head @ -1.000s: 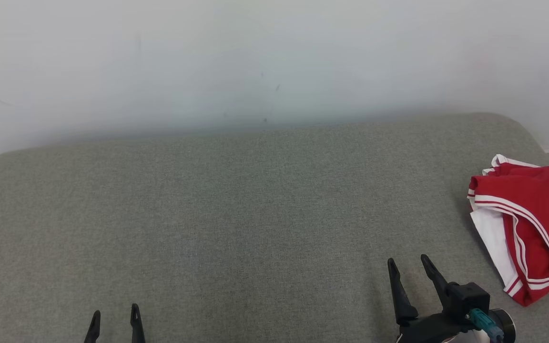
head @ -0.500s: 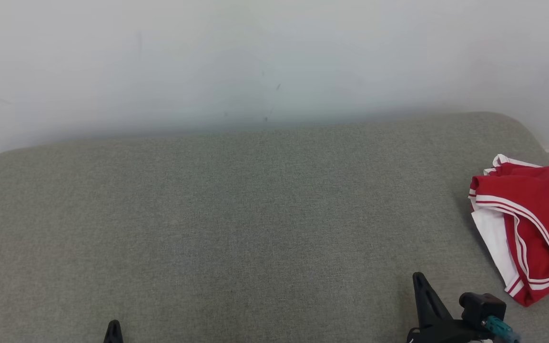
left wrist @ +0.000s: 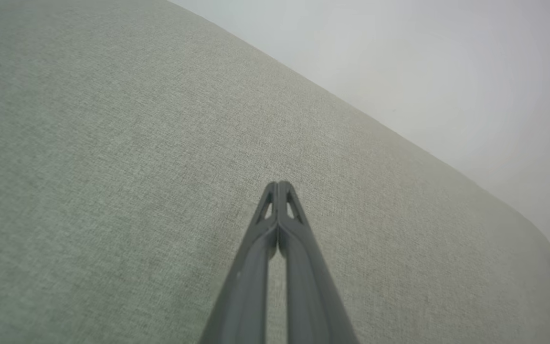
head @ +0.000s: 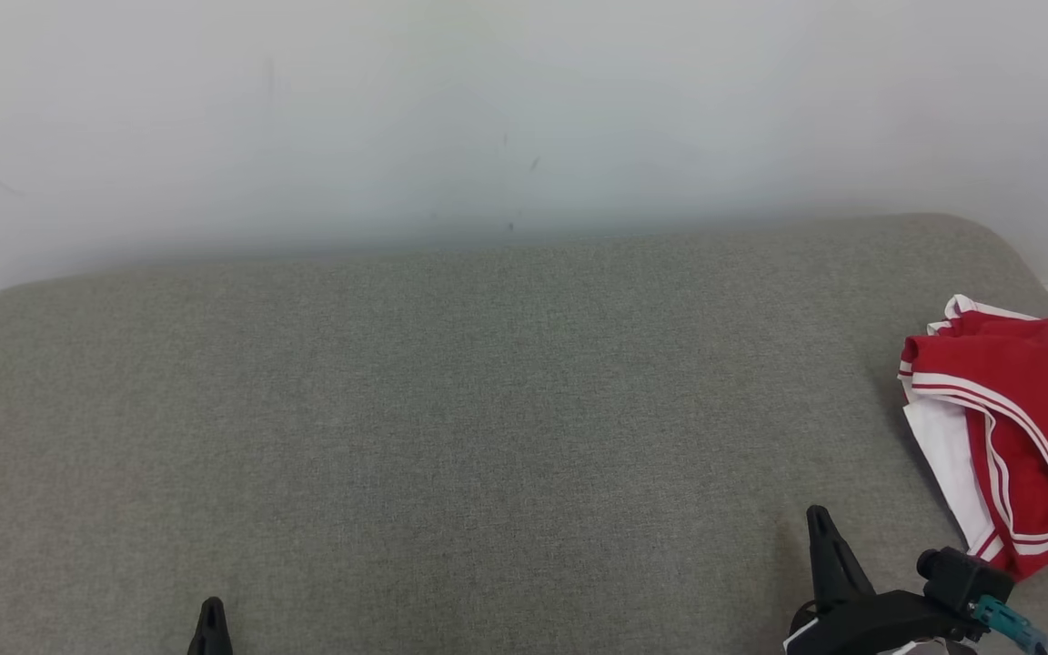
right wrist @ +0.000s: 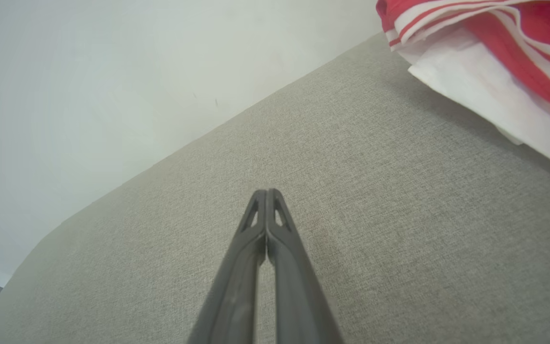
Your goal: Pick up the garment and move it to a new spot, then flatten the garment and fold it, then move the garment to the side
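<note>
Cloth, plastic and paint on my screens.
The padded surface (head: 451,409) looks like coarse, matt grey woven cloth; the garment (head: 1024,400) is smoother red cloth with white trim; I read the left tool (left wrist: 279,184) and right tool (right wrist: 266,192) as matt dark plastic; the wall (head: 488,109) is smooth, matt white.

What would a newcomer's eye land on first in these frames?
The red basketball jersey with white trim, lying at the right end of the grey fabric surface. Next, low in the head view, the left gripper and right gripper, each with jaws shut on nothing.
</note>
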